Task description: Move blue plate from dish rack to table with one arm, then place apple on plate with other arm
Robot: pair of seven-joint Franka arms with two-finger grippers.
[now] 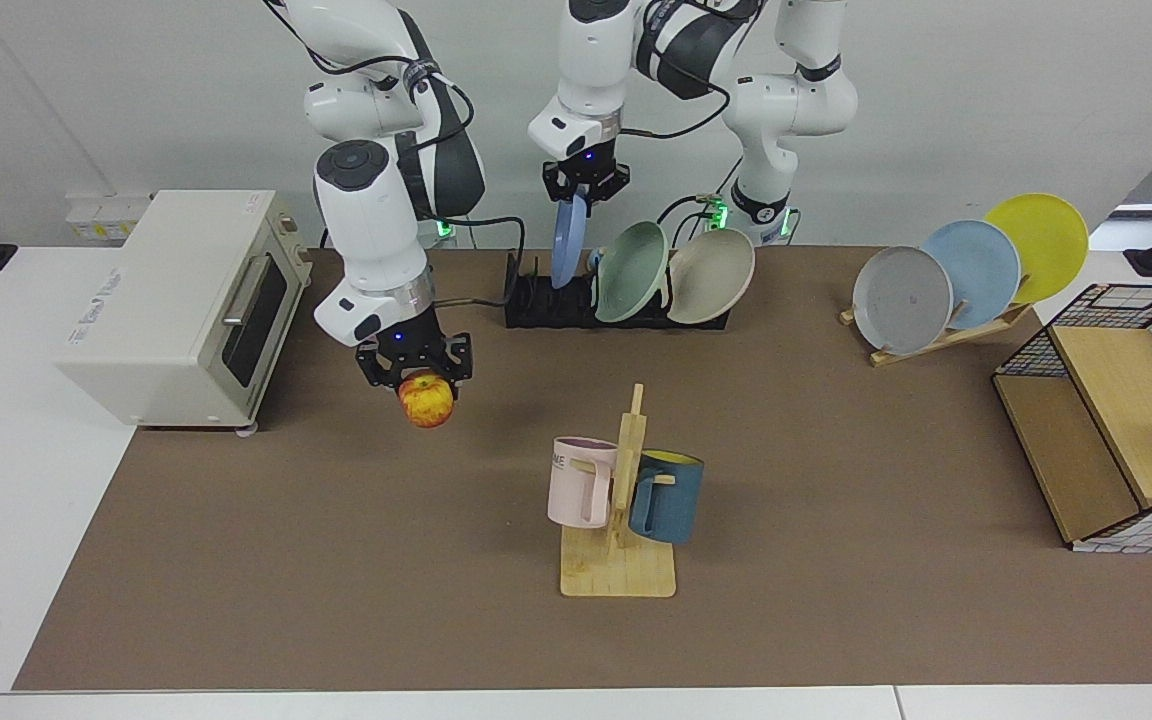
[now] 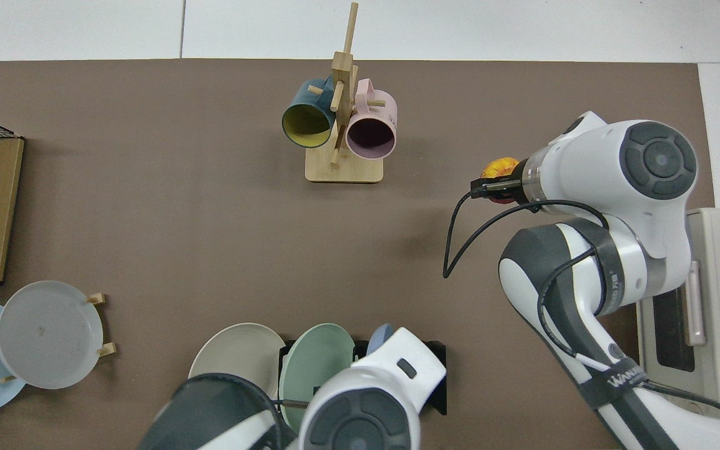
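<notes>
We see the left pincer (image 1: 586,190) pinching the round periwinkle-blue matte plate (image 1: 567,243) by its top rim, hanging edge-on above the black slotted dish rack (image 1: 616,310); stiff, probably light, likely slippery. The right pincer (image 1: 415,370) grips the red-and-yellow apple (image 1: 427,400) beneath it, above the table (image 1: 336,560).
</notes>
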